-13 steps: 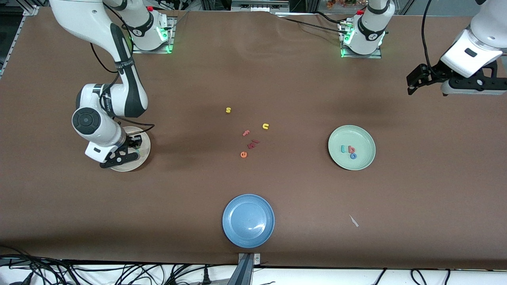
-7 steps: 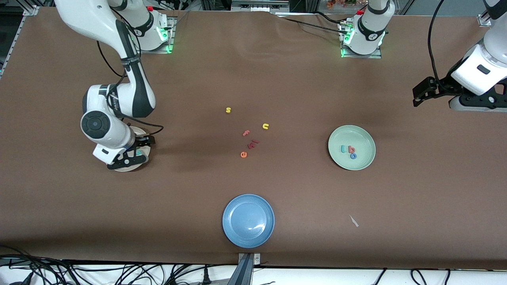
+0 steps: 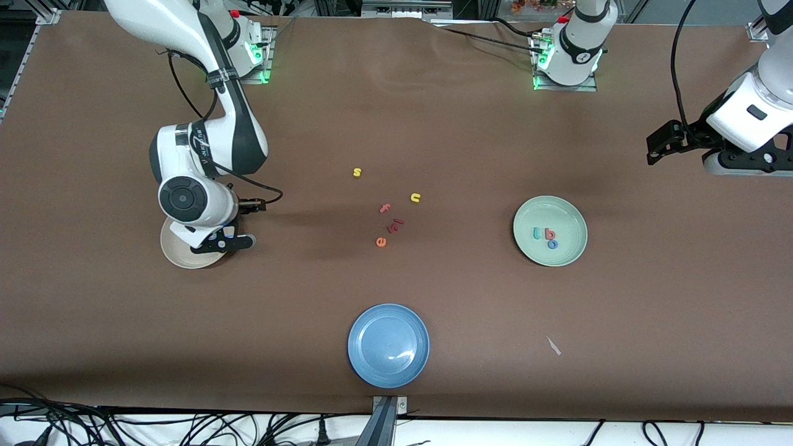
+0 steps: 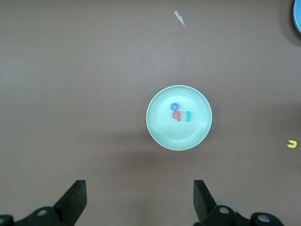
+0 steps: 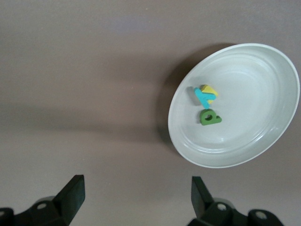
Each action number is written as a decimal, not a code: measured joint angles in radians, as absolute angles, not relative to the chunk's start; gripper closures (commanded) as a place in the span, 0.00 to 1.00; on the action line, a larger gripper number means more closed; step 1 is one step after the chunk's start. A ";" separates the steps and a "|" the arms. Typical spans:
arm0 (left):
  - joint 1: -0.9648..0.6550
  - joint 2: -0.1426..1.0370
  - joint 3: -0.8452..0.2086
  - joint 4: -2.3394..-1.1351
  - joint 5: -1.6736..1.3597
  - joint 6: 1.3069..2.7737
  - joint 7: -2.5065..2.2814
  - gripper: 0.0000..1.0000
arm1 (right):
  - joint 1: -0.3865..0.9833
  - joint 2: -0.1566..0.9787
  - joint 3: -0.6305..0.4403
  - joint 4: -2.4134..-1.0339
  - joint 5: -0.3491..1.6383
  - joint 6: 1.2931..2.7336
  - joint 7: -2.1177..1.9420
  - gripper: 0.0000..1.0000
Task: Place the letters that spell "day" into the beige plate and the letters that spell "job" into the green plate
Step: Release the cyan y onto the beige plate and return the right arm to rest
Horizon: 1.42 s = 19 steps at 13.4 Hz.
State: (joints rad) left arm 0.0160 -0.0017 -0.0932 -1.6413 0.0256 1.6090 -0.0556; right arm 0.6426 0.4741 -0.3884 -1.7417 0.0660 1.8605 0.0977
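Observation:
The beige plate [image 3: 173, 255] lies at the right arm's end of the table, partly under that arm. In it [image 5: 263, 136] rest the dark green d [image 5: 209, 117], the teal y [image 5: 201, 98] and the yellow a [image 5: 209, 90]; the y overlaps the a. My right gripper [image 3: 235, 224] [image 5: 136, 193] hangs open and empty over bare table beside this plate. The green plate [image 3: 567, 217] [image 4: 197, 134] holds the teal j [image 3: 536, 233] [image 4: 188, 116], the salmon-red b [image 3: 547, 233] [image 4: 176, 115] and the blue o [image 3: 552, 244] [image 4: 175, 107]. My left gripper [image 3: 666, 144] [image 4: 138, 197] waits high, open and empty.
A blue plate [image 3: 372, 322] sits near the front edge. Loose letters lie mid-table: yellow s [image 3: 357, 172], yellow n [image 3: 415, 197] [image 4: 292, 143], reddish f [image 3: 385, 208], orange e [image 3: 381, 241] and small red pieces [image 3: 395, 224]. A white scrap [image 3: 553, 345] [image 4: 180, 18] lies near the green plate.
My right gripper has opened and drawn up and off the beige plate toward the table's middle, leaving the letters in it. The left arm drifted slightly and then held.

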 measured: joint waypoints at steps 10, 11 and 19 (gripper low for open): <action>0.016 -0.002 -0.093 -1.638 0.026 1.605 -0.056 0.00 | 0.258 0.139 0.056 -1.760 -0.016 1.762 0.247 0.00; 0.016 -0.002 -0.093 -1.637 0.026 1.605 -0.056 0.00 | 0.224 0.093 0.059 -1.763 -0.016 1.746 0.226 0.00; 0.016 -0.002 -0.093 -1.637 0.026 1.605 -0.056 0.00 | 0.180 0.001 -0.063 -1.707 -0.017 1.563 0.076 0.00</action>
